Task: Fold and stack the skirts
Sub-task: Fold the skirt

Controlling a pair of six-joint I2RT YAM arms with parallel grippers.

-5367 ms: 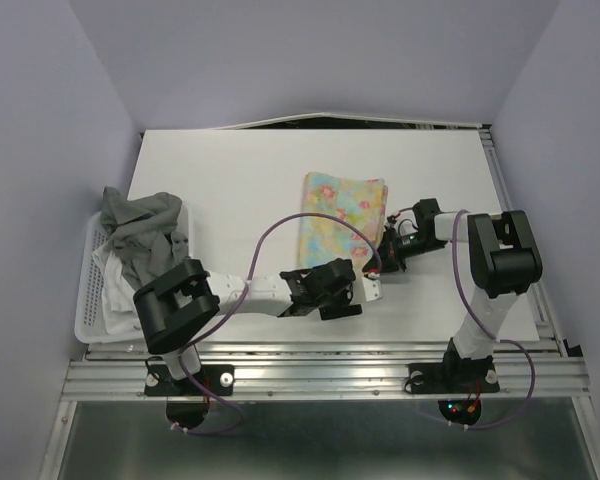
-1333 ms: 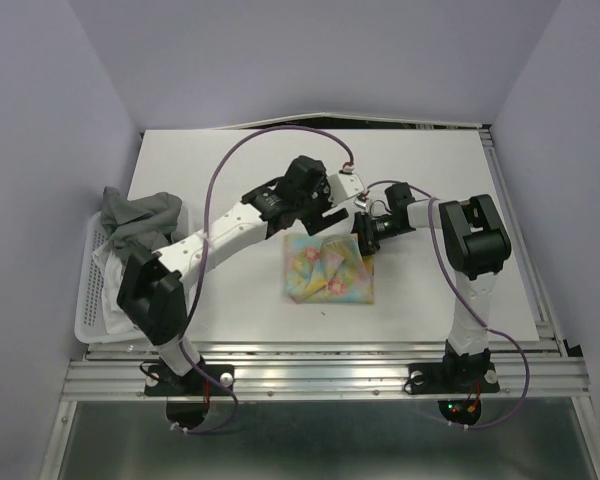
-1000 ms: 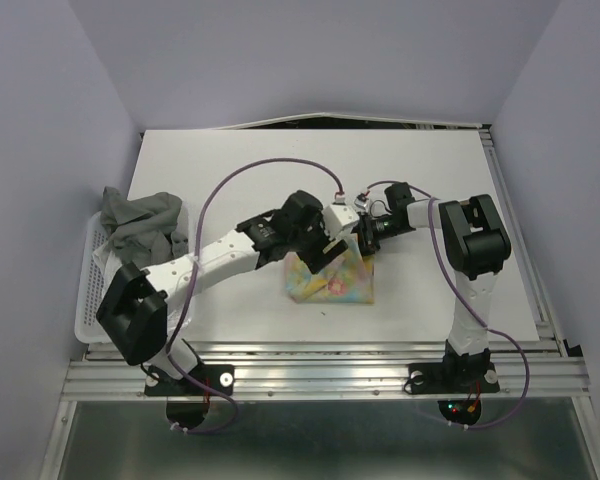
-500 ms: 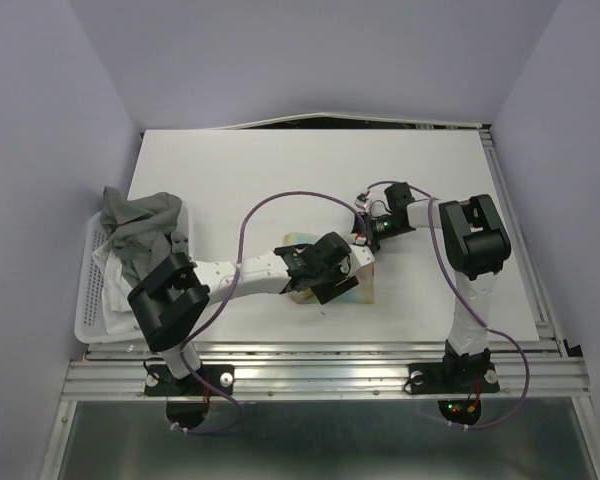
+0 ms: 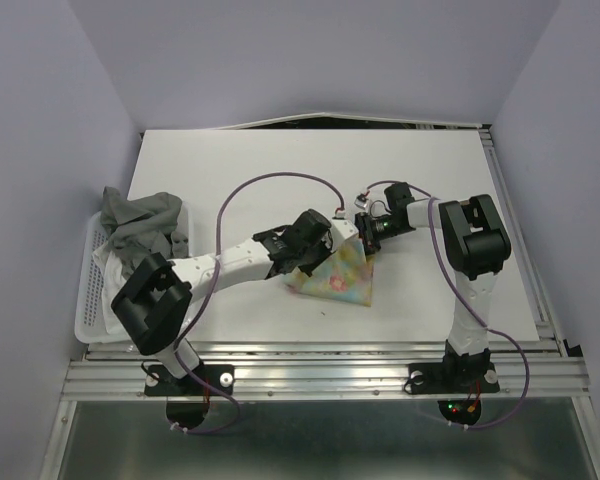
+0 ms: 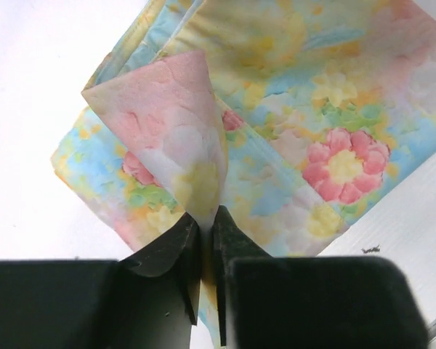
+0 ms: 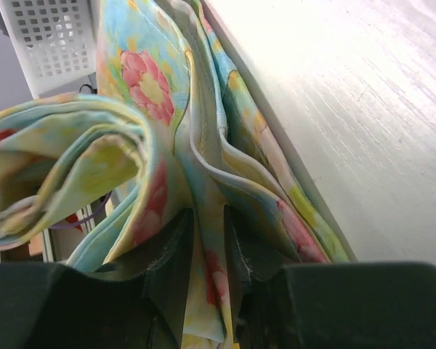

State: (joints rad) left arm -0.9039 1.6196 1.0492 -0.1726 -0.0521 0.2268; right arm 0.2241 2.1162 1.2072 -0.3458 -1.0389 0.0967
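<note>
The small floral skirt (image 5: 342, 275) lies folded at mid-table, pulled into a rough triangle. My left gripper (image 5: 305, 265) is shut on a lifted corner of it at its near-left side; in the left wrist view the cloth (image 6: 298, 131) rises as a peak into the gripper (image 6: 203, 222). My right gripper (image 5: 364, 232) is shut on the skirt's far right corner, with layers of cloth (image 7: 152, 87) bunched around the gripper (image 7: 209, 218). The grey skirt (image 5: 140, 222) and the white skirt (image 5: 108, 272) sit heaped in the basket at the left.
The white slatted basket (image 5: 92, 322) stands at the table's left edge, also in the right wrist view (image 7: 51, 36). The white table (image 5: 230, 170) stretches behind the skirt. Purple cables loop over both arms.
My left gripper has shut on the floral skirt's near-left corner and drawn it up and leftward, changing the fold's outline. The right gripper has moved down to the far right corner.
</note>
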